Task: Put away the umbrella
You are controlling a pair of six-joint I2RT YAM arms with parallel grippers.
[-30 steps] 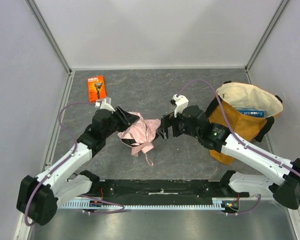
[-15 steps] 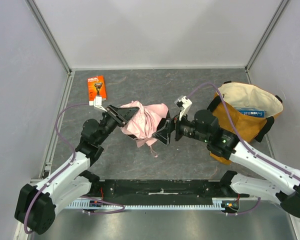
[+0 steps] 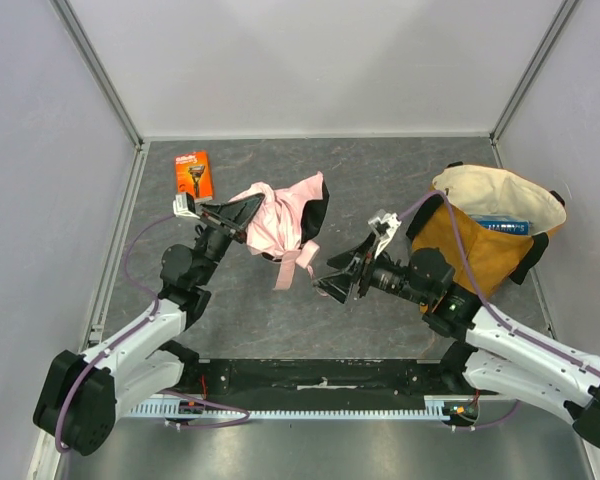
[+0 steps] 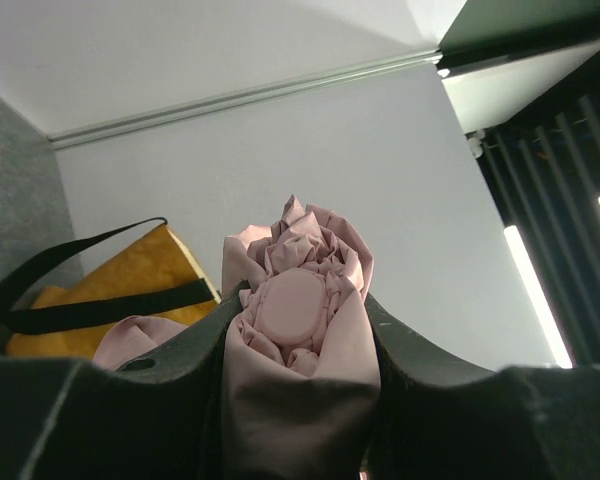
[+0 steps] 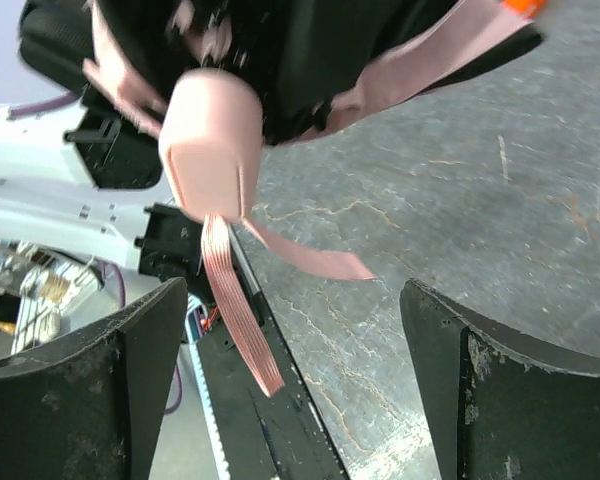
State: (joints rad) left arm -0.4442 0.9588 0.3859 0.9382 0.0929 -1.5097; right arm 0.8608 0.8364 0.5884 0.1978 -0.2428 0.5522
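The pale pink folded umbrella (image 3: pixel 280 222) hangs in the air above the middle of the table, held at its left end. My left gripper (image 3: pixel 242 213) is shut on its bunched fabric, which fills the space between the jaws in the left wrist view (image 4: pixel 298 330). The pink handle (image 5: pixel 210 145) and its striped wrist loop (image 5: pixel 238 310) dangle below. My right gripper (image 3: pixel 342 280) is open and empty, just right of and below the umbrella, with the handle ahead of it. The mustard-yellow tote bag (image 3: pixel 485 240) stands open at the right.
An orange razor package (image 3: pixel 193 175) lies at the back left of the grey table. A blue item (image 3: pixel 502 226) sticks out of the tote bag. White walls close off the back and sides.
My left gripper has lifted the umbrella straight up. My right gripper has stayed open, risen a little and moved slightly toward the near side.
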